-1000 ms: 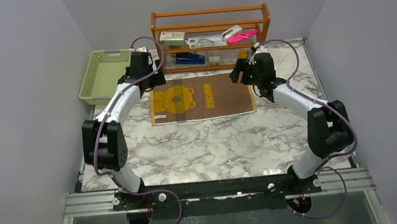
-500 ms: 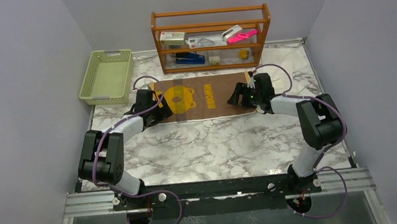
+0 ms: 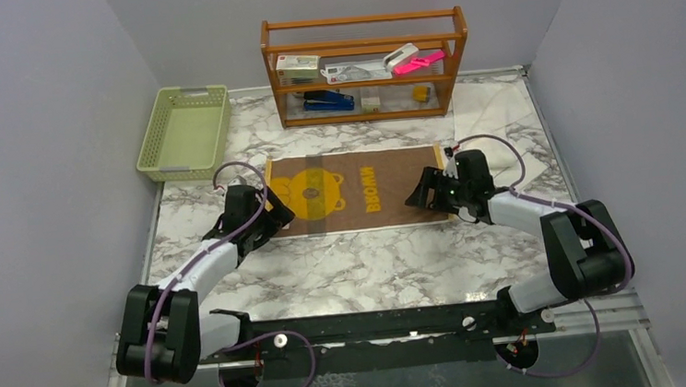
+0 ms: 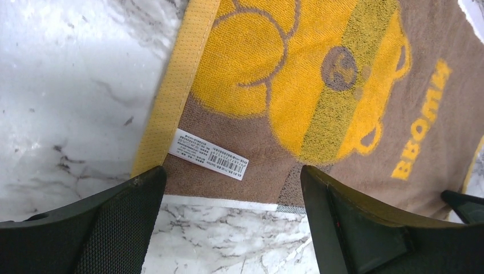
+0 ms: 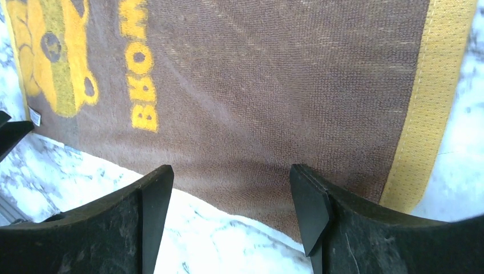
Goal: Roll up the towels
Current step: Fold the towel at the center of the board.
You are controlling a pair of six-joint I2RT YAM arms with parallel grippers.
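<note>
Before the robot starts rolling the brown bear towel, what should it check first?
1. The towel lies flat and fully spread: ok.
2. The left jaws are open at the near left corner, beside the white label: ok.
3. The right jaws are open over the near edge, by the yellow border: ok.
4. Both pairs of jaws are low enough to pinch the edge: cannot tell.
5. Nothing is lying on the towel: ok.
6. The shelf stands apart from the far edge: ok.
</note>
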